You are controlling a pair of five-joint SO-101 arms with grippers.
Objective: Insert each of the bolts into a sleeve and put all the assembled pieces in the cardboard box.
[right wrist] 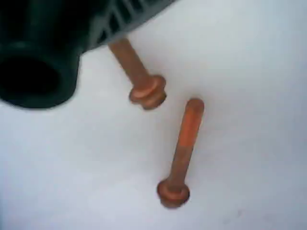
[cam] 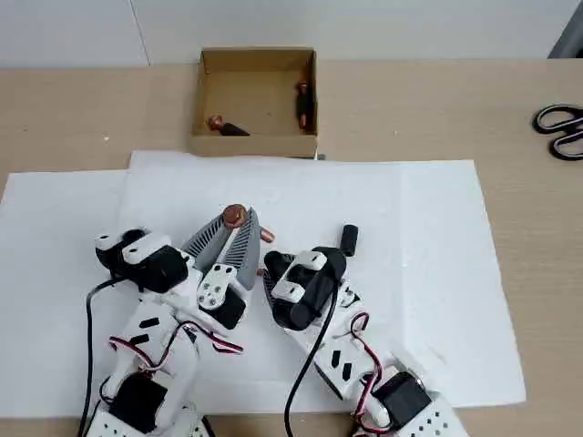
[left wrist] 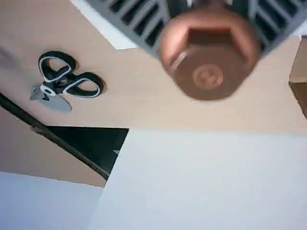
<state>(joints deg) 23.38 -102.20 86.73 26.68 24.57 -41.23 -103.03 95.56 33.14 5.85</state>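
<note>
My left gripper is shut on a copper bolt, held above the white sheet; in the left wrist view the bolt's head sits between grey ribbed fingers. My right gripper is just beside it, low over the sheet, shut on a black sleeve whose bore faces the camera. Two loose bolts lie on the sheet beyond it, one partly under a finger, the other free. A spare black sleeve lies beside the right arm. The cardboard box holds two assembled pieces.
White foam sheet covers the table's middle. Scissors lie on bare wood at the far right. The two arms stand close together near the front edge; a loose bolt lies between the grippers.
</note>
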